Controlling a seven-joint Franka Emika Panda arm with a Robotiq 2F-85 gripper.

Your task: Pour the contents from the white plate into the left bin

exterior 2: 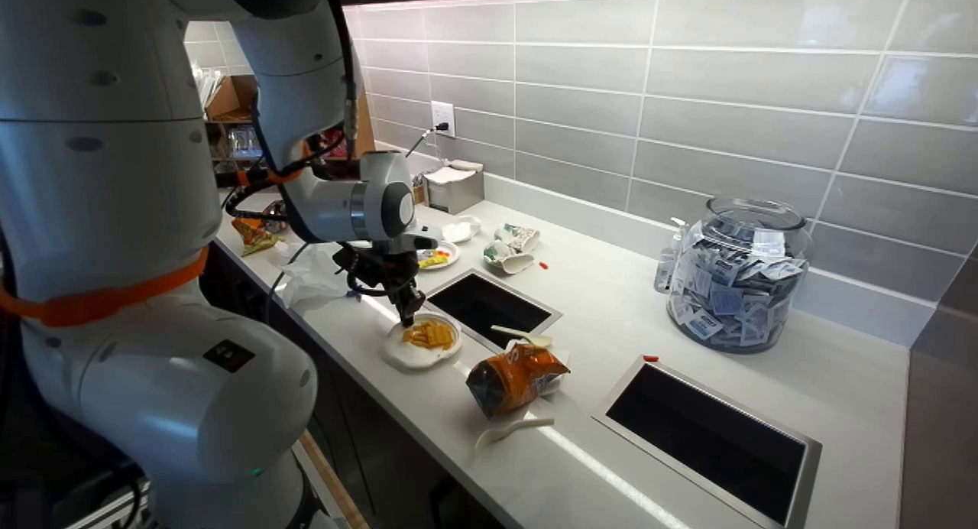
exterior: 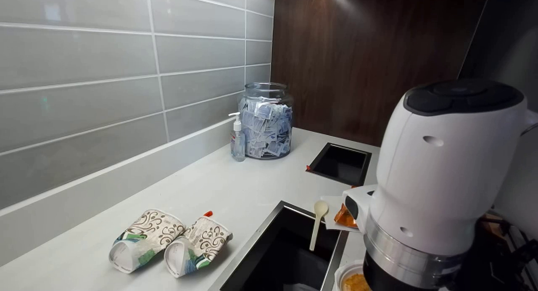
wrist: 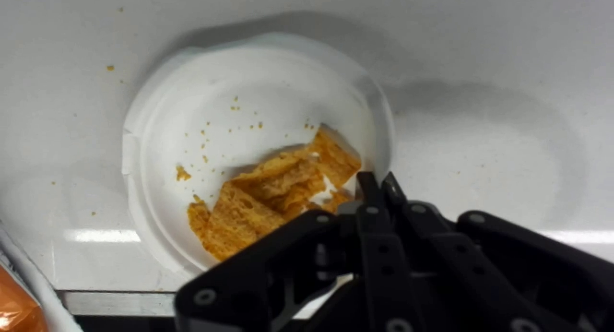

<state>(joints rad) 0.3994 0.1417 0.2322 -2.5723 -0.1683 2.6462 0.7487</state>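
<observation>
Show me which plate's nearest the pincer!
The white plate with orange chips, its rim at the pincer; the farther plate has yellow bits instead.

grey tiled wall [exterior: 92, 55] | dark wood panel [exterior: 357, 72], lit at top | white countertop [exterior 2: 619, 300] | outlet [exterior 2: 442, 111]

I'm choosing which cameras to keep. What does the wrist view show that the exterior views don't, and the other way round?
Only the wrist view: small crumbs scattered on the counter beside the white plate.

Only the exterior views: the glass jar of packets, pump bottle, two crumpled paper cups and right bin.

Shared: the plate, its orange snack pieces, the orange bag and the left bin, the last two only partly in the wrist view; the end effector appears there and in an exterior view.
</observation>
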